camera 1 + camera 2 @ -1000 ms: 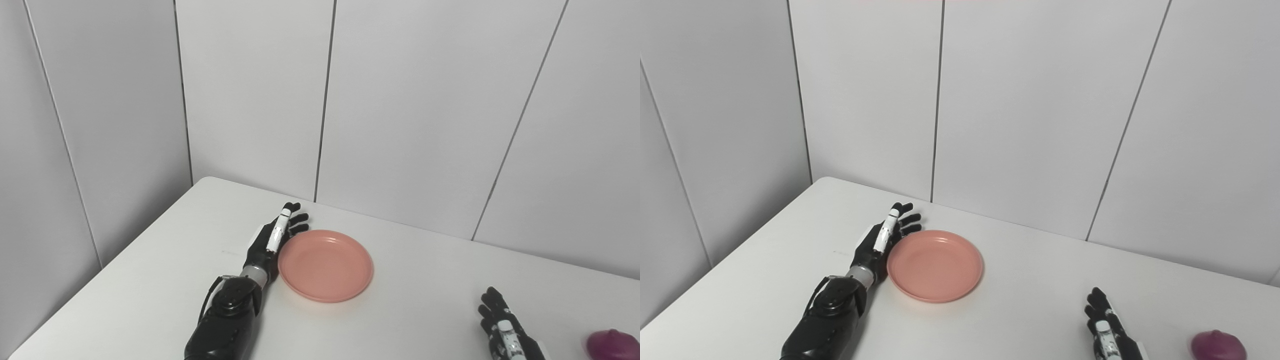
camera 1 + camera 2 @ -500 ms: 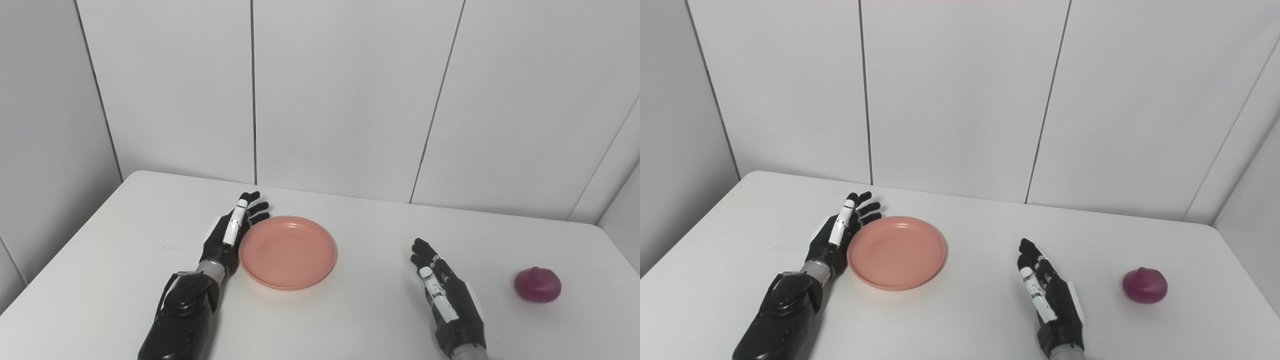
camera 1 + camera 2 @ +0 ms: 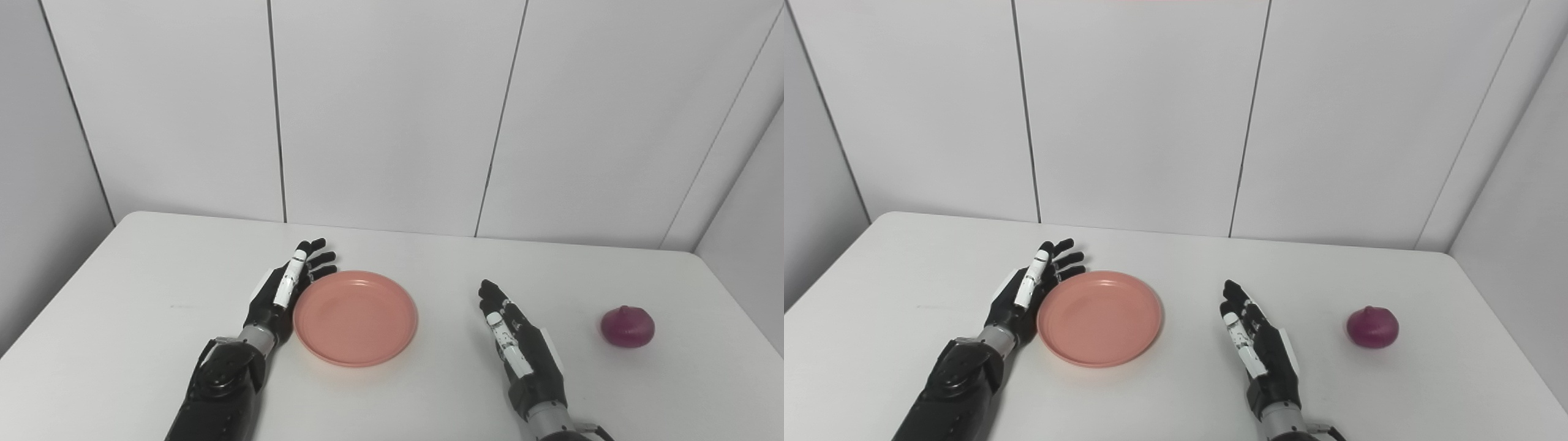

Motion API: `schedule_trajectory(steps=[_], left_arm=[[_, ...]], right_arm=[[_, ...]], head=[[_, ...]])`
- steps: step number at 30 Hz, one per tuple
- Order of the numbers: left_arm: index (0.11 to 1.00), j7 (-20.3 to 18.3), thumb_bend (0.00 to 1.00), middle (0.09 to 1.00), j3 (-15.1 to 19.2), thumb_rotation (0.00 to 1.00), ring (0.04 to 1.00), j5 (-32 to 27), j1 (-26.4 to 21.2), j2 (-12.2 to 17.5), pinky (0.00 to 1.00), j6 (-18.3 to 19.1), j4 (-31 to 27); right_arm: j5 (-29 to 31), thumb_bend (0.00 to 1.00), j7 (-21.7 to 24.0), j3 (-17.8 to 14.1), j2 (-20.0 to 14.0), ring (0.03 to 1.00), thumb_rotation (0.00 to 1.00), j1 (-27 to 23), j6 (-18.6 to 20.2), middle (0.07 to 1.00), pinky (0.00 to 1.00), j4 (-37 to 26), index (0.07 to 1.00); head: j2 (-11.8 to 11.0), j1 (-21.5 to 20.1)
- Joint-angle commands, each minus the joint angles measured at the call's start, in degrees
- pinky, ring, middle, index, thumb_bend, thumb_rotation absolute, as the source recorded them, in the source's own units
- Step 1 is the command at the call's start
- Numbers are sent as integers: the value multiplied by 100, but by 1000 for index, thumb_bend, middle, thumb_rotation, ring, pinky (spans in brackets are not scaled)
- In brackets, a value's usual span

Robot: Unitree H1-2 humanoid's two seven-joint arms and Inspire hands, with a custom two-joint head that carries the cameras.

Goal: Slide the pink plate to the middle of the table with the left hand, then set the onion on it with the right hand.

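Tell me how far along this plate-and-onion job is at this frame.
Sliding is in hand: the left hand, open, is flat against the pink plate's left rim, the plate lying left of the table's middle. Left to do: the onion sits untouched at the right, apart from the open right hand.

I see a smooth pink plate (image 3: 355, 318) of plastic look with a soft sheen, left of centre. My hands, left (image 3: 283, 294) and right (image 3: 520, 352), are glossy black shells with white inserts. The onion (image 3: 627, 327) at right shines purple. The table (image 3: 153, 288) looks matt white.
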Motion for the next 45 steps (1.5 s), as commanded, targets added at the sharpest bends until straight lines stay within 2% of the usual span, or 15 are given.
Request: schedule_trajectory(steps=[1, 6, 15, 22, 25, 32, 37, 41, 45], left_arm=[[878, -12, 503, 852, -43, 1000, 821, 15, 28, -98, 819, 238, -129], [888, -7, 498, 868, -110, 1000, 840, 73, 192, -198, 829, 367, -380], [883, 88, 496, 860, -183, 1000, 851, 128, 401, -441, 852, 392, -605], [910, 132, 486, 880, -329, 1000, 865, 249, 464, -559, 862, 348, -692], [911, 274, 497, 879, -402, 1000, 857, 414, 506, -639, 846, 381, -727], [909, 389, 508, 870, -380, 1000, 847, 381, 567, -880, 831, 452, -762], [918, 363, 524, 883, -452, 1000, 864, 462, 588, -918, 882, 463, -763], [923, 364, 535, 893, -520, 1000, 872, 543, 598, -903, 890, 419, -750], [922, 354, 531, 891, -495, 1000, 873, 506, 608, -898, 888, 412, -766]], right_arm=[[38, 482, 65, 19, 4, 946, 615, -218, -51, 917, 1000, -198, 896], [-33, 487, 10, 26, 6, 952, 631, -247, -78, 921, 1000, -144, 902], [-56, 554, -150, -56, 97, 925, 583, -282, -118, 891, 988, 0, 862], [-36, 535, -150, -68, 118, 925, 585, -280, -71, 891, 982, -5, 866], [-46, 524, -138, -60, 105, 929, 588, -283, -76, 897, 989, -3, 874], [-46, 554, -180, -89, 128, 916, 568, -290, -109, 888, 964, 10, 864], [-43, 544, -175, -88, 123, 914, 563, -295, -144, 885, 961, 28, 859], [-35, 559, -139, -75, 98, 914, 567, -305, -167, 888, 958, 43, 863], [-38, 531, -113, -59, 72, 926, 590, -297, -143, 895, 991, 20, 869]], head=[[-9, 7], [-60, -63], [-160, -174], [-176, -156], [-178, -155], [-175, -139], [-168, -138], [-154, -113], [-154, -108]])
